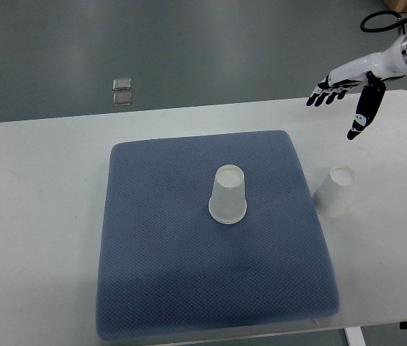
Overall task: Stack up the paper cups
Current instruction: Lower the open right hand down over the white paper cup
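A white table (37,216) fills most of the top view, and a blue-grey textured mat (160,288) lies on the middle of it. On the mat, a little above its centre, one white paper cup (228,194) stands upside down, with the wide rim on the fabric and the smaller closed base pointing up toward the camera. A second paper cup (333,192) is not on the mat; it stands on the bare table just beside the right edge of the mat, also turned with its base up, and it looks a little tilted from this angle. The two cups are apart and do not touch each other. The right hand (347,94) enters from the upper right corner, with a white shell and dark fingers (325,95). It hangs above the far right part of the table, higher in the picture than the second cup and well apart from it. Its fingers are stretched out and spread, the thumb points downward, and it holds nothing. On the grey floor beyond the table, two small square plates (122,91) lie one behind the other.
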